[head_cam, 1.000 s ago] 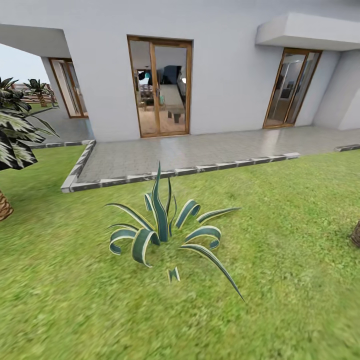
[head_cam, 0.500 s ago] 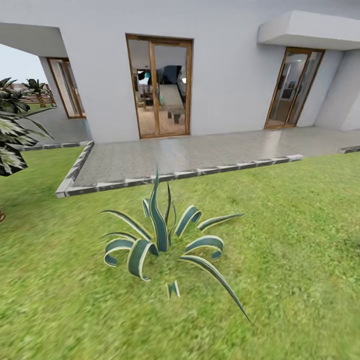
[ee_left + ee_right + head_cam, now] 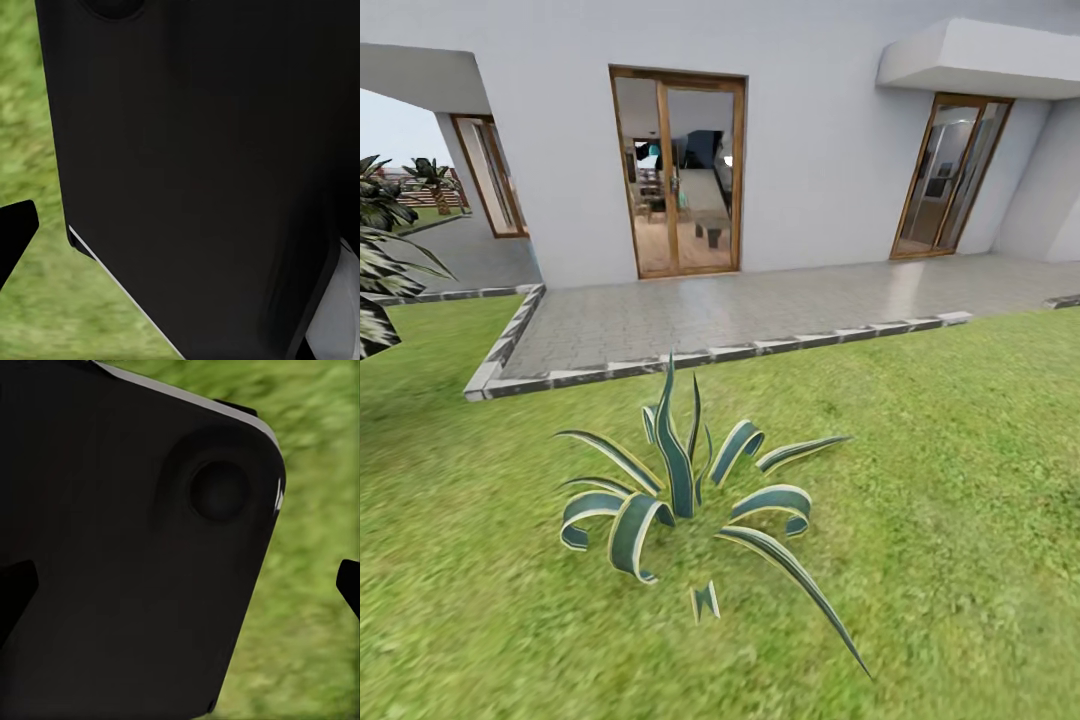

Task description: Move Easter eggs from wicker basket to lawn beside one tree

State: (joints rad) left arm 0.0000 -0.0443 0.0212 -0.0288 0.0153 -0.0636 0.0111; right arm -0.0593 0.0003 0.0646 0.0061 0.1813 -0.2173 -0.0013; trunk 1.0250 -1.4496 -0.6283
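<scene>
Grass of the lawn [image 3: 960, 480] spreads across the near half of the head view, green with yellowish patches. A striped spiky agave plant [image 3: 685, 490] grows from it a little left of centre, its curling blue-green leaves edged in cream, one long leaf reaching toward the near right. Beyond the plant a grey paved patio [image 3: 760, 305] with a stone kerb [image 3: 690, 358] runs along the far side of the grass. Behind the patio stands a white house wall [image 3: 810, 170] with a wood-framed glass double door [image 3: 678, 170] at centre, another wood-framed door [image 3: 940, 175] at far right and a third door [image 3: 485, 175] at far left under an overhang. Dark striped palm fronds [image 3: 380, 270] jut in at the left edge, and a small palm [image 3: 432, 180] stands far off on the left.

The eggs, the basket and the pale trunk cannot be placed from these pictures; the lawn is seen.

In the left wrist view a large black body of the robot [image 3: 195, 172] blocks most of the frame, with blurred grass beside it and a dark fingertip [image 3: 15, 232] of the left tool at the edge. In the right wrist view a similar black robot panel [image 3: 127, 555] with a round recess covers much of the frame, grass beyond it, and dark fingertips [image 3: 15, 592] at both edges. How far either tool is open I cannot tell, nor whether either has hold of anything
</scene>
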